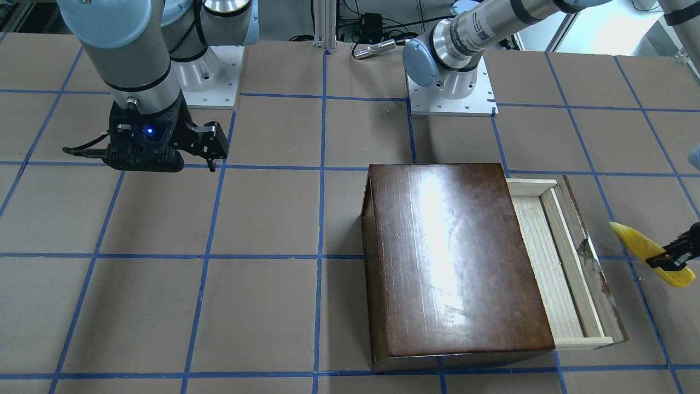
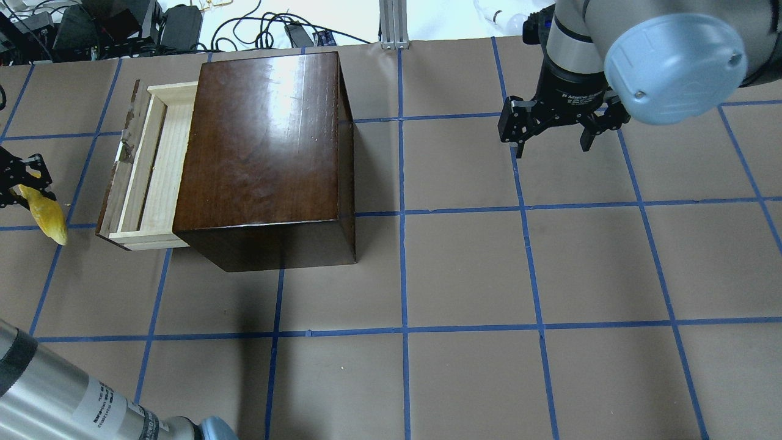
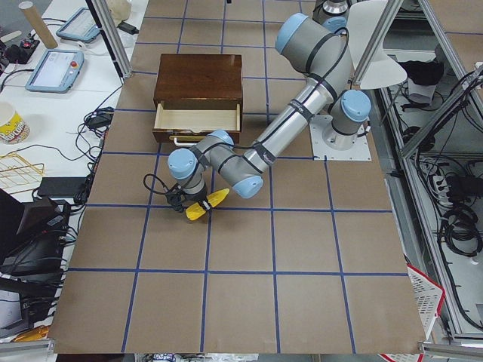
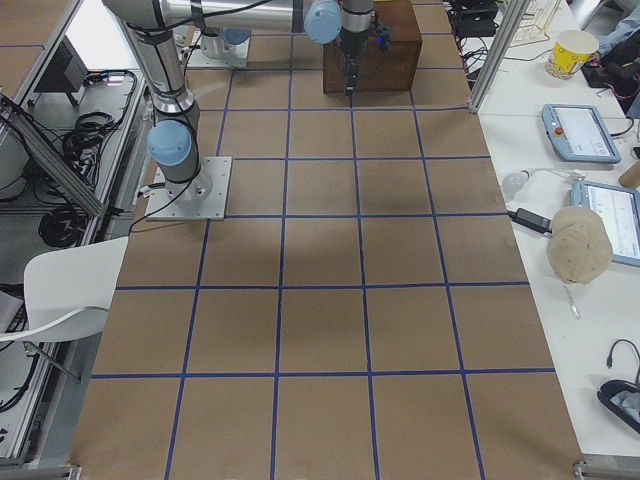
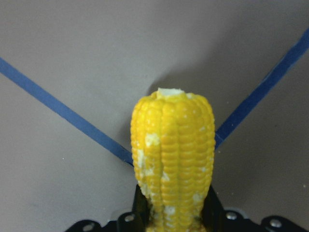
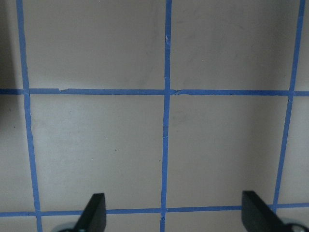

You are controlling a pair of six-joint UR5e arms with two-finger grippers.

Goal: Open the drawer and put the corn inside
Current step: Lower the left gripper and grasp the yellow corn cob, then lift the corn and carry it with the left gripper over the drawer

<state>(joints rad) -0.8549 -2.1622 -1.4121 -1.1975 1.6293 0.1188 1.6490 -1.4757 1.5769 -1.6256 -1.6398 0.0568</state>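
The drawer [image 1: 538, 257] stands pulled out of the glossy dark-brown box [image 1: 454, 257], and its pale wood tray is empty. Its chipped front panel [image 1: 593, 262] faces the left arm. My left gripper [image 1: 670, 257] is shut on the yellow corn [image 1: 640, 249] and holds it low over the table, a short way outside the front panel. The corn's tip points toward the drawer. In the left wrist view the corn [image 5: 173, 154] sticks out from between the jaws. My right gripper [image 2: 553, 137] is open and empty, far from the box, over bare table [image 6: 176, 215].
The table is brown paper with a blue tape grid [image 2: 403, 214]. The two arm bases [image 1: 451, 90] stand at the robot's edge. Tablets, cables and a cup [image 3: 11, 124] lie off the table's side.
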